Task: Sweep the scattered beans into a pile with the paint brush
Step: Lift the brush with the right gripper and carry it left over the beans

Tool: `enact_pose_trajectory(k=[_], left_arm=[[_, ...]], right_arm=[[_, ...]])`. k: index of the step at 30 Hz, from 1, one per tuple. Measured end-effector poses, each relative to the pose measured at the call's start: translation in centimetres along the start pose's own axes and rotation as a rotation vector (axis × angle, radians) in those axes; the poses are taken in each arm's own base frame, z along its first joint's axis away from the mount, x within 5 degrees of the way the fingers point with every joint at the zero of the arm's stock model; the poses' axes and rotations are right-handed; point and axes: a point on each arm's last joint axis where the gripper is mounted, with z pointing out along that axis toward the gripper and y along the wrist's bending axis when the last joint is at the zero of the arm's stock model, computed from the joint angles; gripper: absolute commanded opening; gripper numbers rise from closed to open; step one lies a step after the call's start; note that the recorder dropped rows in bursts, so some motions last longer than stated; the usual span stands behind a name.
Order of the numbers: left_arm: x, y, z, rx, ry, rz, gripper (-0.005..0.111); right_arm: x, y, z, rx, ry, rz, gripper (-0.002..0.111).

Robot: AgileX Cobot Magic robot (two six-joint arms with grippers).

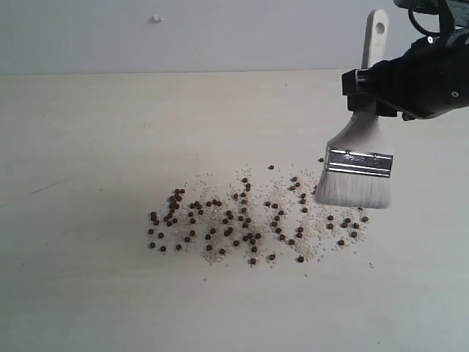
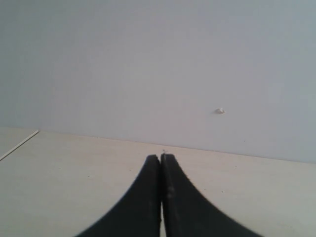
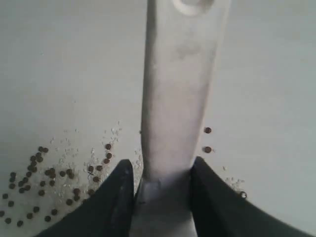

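Clamps brush (image 1: 359,174) handle in right gripper (image 1: 368,92), bristles down at right edge of beans (image 1: 234,220) strewn on table (image 1: 88,132) amid grit (image 1: 322,233). Shows left gripper (image 2: 161,165) pressed shut, facing wall (image 2: 148,59).

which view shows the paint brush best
The exterior view: it shows the paint brush, handle hole to bristles, held by the right gripper at the right end of the beans. The right wrist view shows only its handle between the fingers; the left wrist view shows none of it.
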Motion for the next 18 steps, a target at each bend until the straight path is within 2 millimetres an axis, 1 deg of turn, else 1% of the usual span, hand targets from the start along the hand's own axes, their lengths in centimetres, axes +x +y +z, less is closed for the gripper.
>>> enact_pose_trajectory(k=[1, 4, 10, 11, 12, 13, 15, 16, 18], left_arm=[[0.0, 0.0, 0.0, 0.000, 0.000, 0.000, 0.000], [0.0, 0.0, 0.0, 0.000, 0.000, 0.000, 0.000], [-0.2, -0.1, 0.0, 0.007, -0.023, 0.005, 0.000], [-0.7, -0.2, 0.0, 0.026, -0.082, 0.004, 0.000], [-1.5, -0.5, -0.1, 0.059, -0.173, -0.043, 0.000], [-2.0, -0.6, -0.3, 0.081, -0.226, -0.076, 0.000], [-3.2, -1.0, -0.7, 0.140, -0.362, -0.115, 0.000], [-3.6, -1.2, -0.9, 0.161, -0.411, -0.102, 0.000], [-3.9, -1.4, -1.0, 0.176, -0.438, -0.078, 0.000]], right_arm=[[-0.1, 0.1, 0.0, -0.008, -0.010, 0.025, 0.000], [-0.2, 0.9, 0.1, -0.024, -0.030, 0.024, 0.000], [0.1, 4.5, 0.4, -0.097, -0.084, 0.034, 0.000], [0.2, 4.9, 0.5, -0.107, -0.090, 0.034, 0.000], [0.3, 5.5, 0.5, -0.121, -0.095, 0.038, 0.000], [0.3, 5.7, 0.6, -0.125, -0.097, 0.043, 0.000], [0.7, 6.6, 1.3, -0.136, -0.097, 0.043, 0.000], [1.0, 7.1, 1.9, -0.141, -0.090, 0.035, 0.000], [1.5, 7.9, 2.9, -0.146, -0.081, 0.020, 0.000]])
